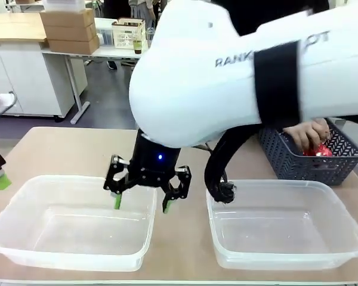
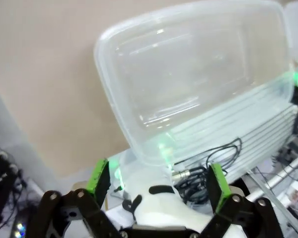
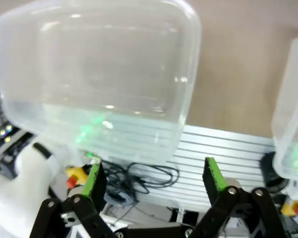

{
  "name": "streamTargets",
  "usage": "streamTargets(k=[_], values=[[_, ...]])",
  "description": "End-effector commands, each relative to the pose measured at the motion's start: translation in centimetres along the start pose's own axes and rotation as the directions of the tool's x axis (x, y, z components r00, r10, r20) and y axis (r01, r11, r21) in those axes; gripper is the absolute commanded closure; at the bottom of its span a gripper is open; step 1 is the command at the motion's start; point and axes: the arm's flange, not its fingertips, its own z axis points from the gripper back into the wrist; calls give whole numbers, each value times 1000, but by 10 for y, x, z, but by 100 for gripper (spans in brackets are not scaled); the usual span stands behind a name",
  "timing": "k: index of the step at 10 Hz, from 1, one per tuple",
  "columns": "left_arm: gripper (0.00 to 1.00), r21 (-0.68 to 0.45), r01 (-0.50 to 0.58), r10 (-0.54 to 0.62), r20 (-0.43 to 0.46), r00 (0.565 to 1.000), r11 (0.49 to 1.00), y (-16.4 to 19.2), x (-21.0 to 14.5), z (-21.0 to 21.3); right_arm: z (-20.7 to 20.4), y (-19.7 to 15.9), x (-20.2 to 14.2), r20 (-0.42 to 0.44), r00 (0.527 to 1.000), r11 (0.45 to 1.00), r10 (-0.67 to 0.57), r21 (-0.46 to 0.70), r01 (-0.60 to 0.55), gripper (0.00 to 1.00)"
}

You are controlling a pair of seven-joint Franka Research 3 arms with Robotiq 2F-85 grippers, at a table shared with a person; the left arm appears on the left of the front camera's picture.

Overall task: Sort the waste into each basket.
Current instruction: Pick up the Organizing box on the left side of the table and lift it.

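Front view: the left tub point(image 1: 65, 235) and right tub point(image 1: 286, 229) stand empty on the surface point(image 1: 59, 149), so you have sorted nothing yet. A red can point(image 1: 318, 151) sits in the dark lattice basket point(image 1: 346, 159) under the person's hand point(image 1: 304, 134). The right arm's jaws hang spread wide above the left tub's rim, empty.

Left wrist view: jaws wide, green pads point(image 2: 98, 176) gripping nothing, a tub beyond.

Right wrist view: jaws likewise wide, empty.
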Motion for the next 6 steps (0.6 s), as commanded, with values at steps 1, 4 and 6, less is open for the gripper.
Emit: streamTargets(k=[1, 4, 6], values=[[0, 61, -57, 56, 23, 998, 997, 2, -47, -115, -4, 18, 20, -13, 996, 984, -92, -155, 89, 0], [0, 35, -36, 37, -8, 999, 999, 17, 14, -11, -18, -3, 21, -10, 998, 991, -65, -117, 63, 0], [0, 35, -36, 37, -8, 999, 999, 17, 14, -11, -15, -1, 29, -20, 997, 993, -69, -102, 67, 0]])
